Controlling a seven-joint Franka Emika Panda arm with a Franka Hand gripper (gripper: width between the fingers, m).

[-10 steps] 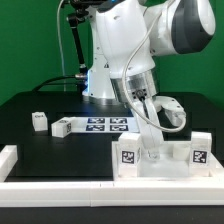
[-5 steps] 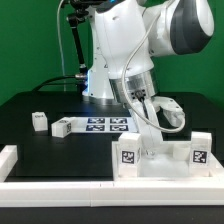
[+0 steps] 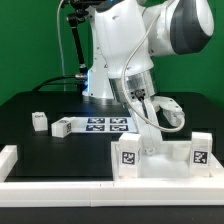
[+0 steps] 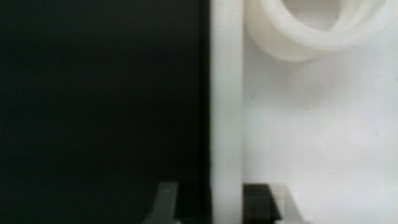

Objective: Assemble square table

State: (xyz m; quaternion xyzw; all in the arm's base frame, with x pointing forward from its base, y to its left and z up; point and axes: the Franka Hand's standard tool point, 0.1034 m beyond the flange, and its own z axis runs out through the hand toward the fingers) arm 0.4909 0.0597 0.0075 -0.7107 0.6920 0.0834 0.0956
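Note:
The square table top (image 3: 165, 160), a white tray with a raised rim and two black-and-white tags, stands at the front of the table against the rail. My gripper (image 3: 150, 143) reaches down onto its upper rim. In the wrist view the white rim (image 4: 222, 90) runs straight between the two dark fingers (image 4: 173, 202), which press on it from both sides, so the gripper (image 4: 219, 196) is shut on it. A round socket (image 4: 311, 25) shows in the top's inner face. Two small white legs (image 3: 39, 121) (image 3: 62, 127) lie at the exterior view's left.
The marker board (image 3: 105, 124) lies flat behind the top, near the robot's base. A low white border rail (image 3: 60, 186) runs along the front edge and turns up at the exterior view's left corner (image 3: 8, 158).
The fingers have closed onto the table top's rim. The arm and the parts on the table have stayed where they were.

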